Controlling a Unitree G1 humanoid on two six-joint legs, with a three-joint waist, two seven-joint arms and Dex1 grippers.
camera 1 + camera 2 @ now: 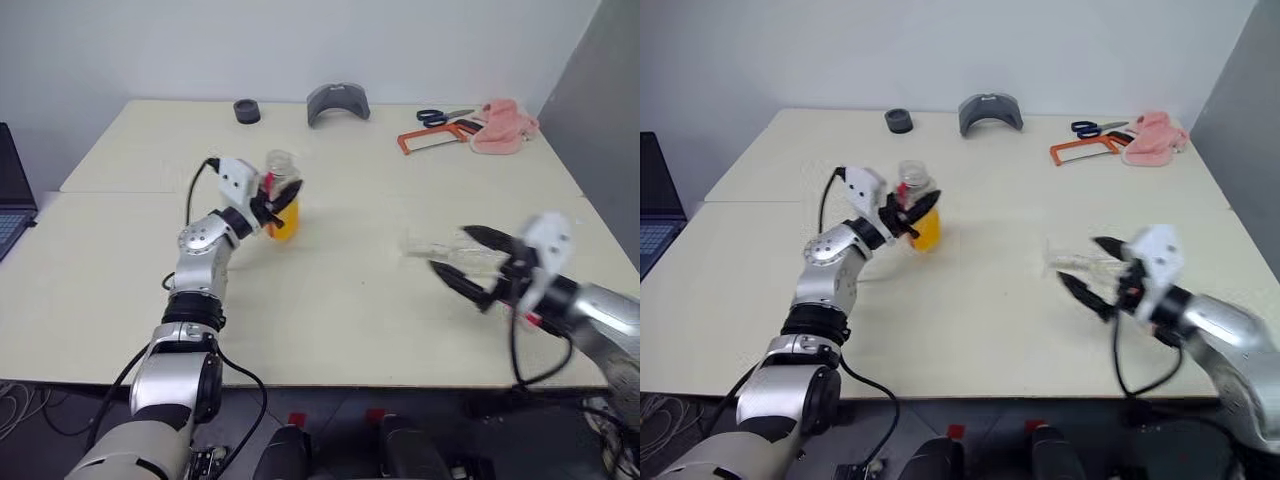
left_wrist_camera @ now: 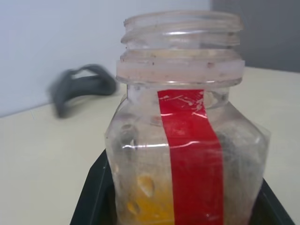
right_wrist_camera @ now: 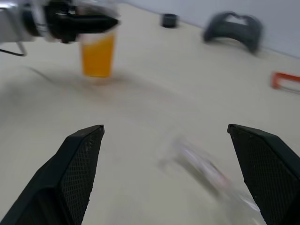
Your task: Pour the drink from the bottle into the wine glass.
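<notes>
My left gripper is shut on the bottle, a small clear bottle with a red strip and an open neck without a cap. The bottle is upright at the table's left middle, and the orange drink fills its lower part. The wine glass is a blurred clear shape that seems to lie on its side on the table at the right. My right gripper is moving open high above the table, with its black fingers wide apart and not touching the glass.
Along the table's far edge are a black ring, a grey curved piece, blue scissors, an orange hacksaw and a pink cloth. A laptop sits past the left edge.
</notes>
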